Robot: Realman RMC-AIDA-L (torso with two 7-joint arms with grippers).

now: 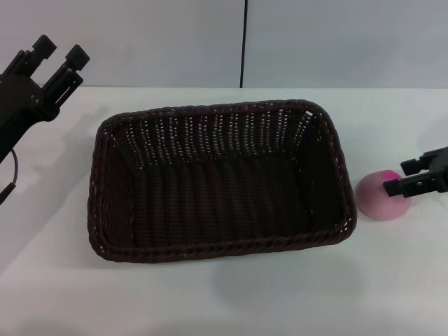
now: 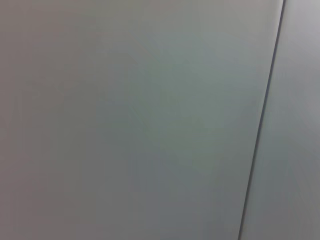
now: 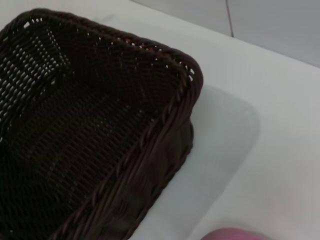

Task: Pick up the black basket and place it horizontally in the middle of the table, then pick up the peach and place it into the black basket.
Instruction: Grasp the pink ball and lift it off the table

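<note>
Both my grippers sit apart: my right gripper point(image 1: 396, 178), fingers spread, nears the peach point(image 1: 380, 195) beside the centred, lengthwise black basket point(image 1: 218, 246), while my left gripper point(image 1: 59, 52) hangs open, parked clear.

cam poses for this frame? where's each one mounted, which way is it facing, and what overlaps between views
Head: on the robot's head, looking forward and down at the table; shows the basket, the peach, the left gripper raised at the table's left edge, and the right gripper at the peach.
Left wrist: on the left arm, facing a blank wall with a dark seam; no robot parts show.
Right wrist: on the right arm, looking down at the basket's corner; no fingers show.
Shared: head and right wrist both show basket, peach and table.
</note>
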